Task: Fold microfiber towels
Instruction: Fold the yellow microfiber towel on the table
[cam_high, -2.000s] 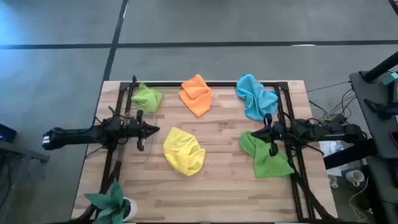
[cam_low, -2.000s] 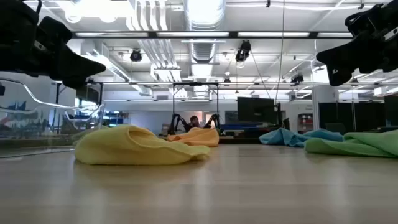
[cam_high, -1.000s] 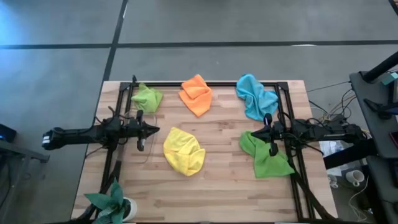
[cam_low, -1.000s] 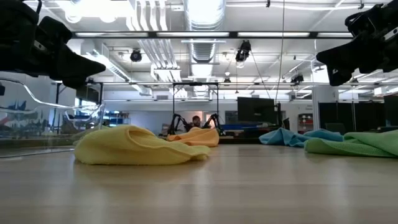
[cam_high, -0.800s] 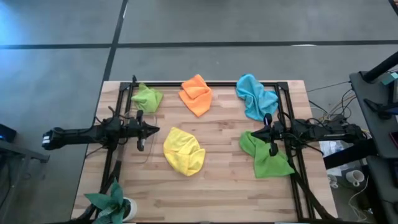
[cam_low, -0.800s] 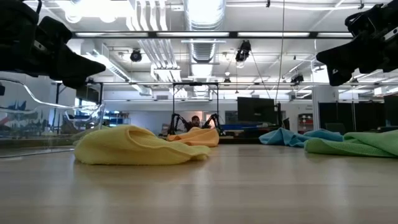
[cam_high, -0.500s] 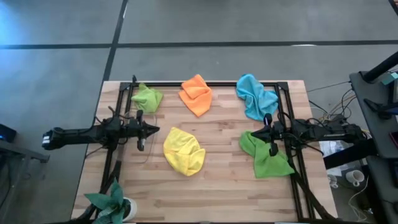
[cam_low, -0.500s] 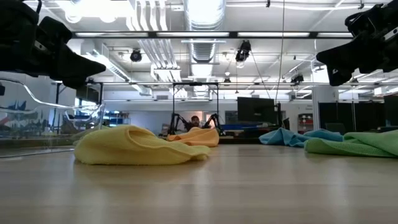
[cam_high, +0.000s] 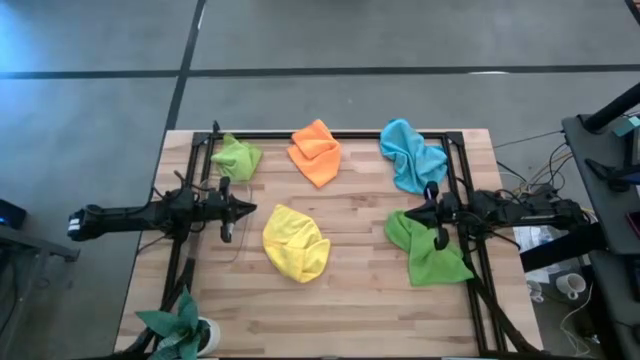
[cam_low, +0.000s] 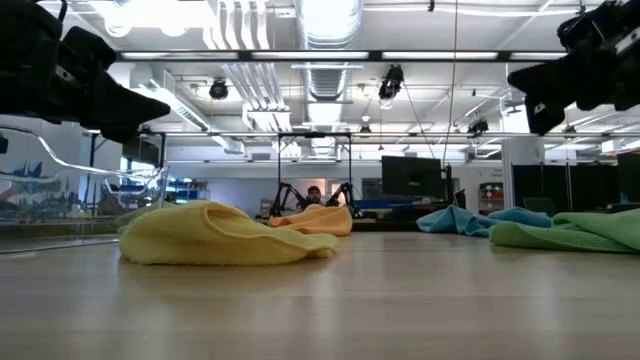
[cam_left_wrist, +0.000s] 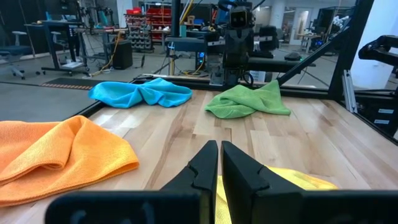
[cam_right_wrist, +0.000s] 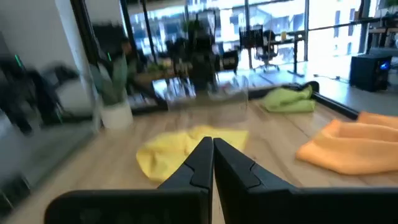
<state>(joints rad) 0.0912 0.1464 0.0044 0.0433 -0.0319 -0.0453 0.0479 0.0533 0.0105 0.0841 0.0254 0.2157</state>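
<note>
Five crumpled towels on a wooden counter (cam_high: 350, 310), none folded, none held. At far left, left pincer (cam_high: 248, 208) raised above the counter, fingers (cam_left_wrist: 205, 163) pressed together, clamped on nothing, pointing toward the middle. Behind that pincer and slightly to its outer side, near the back corner, lime towel (cam_high: 237, 157). Plant (cam_high: 180, 325) at the front corner, well apart from that pincer on its other side. Just ahead of the left pincer's tip, yellow towel (cam_high: 295, 243), bunched in a rounded heap, lying between both pincers yet nearer the left one. Beyond yellow, toward the back rail, orange towel (cam_high: 316, 151), loosely doubled over, well apart from either pincer. Further right, blue towel (cam_high: 411, 154) by the back corner, near the right pincer's back side. Right pincer (cam_high: 419, 212) also lifted clear of the counter, fingers (cam_right_wrist: 199, 163) shut tight with nothing between them, aimed toward the left pincer. Directly below and to the front of it, green towel (cam_high: 427, 248), rumpled, spreading toward the front edge.
</note>
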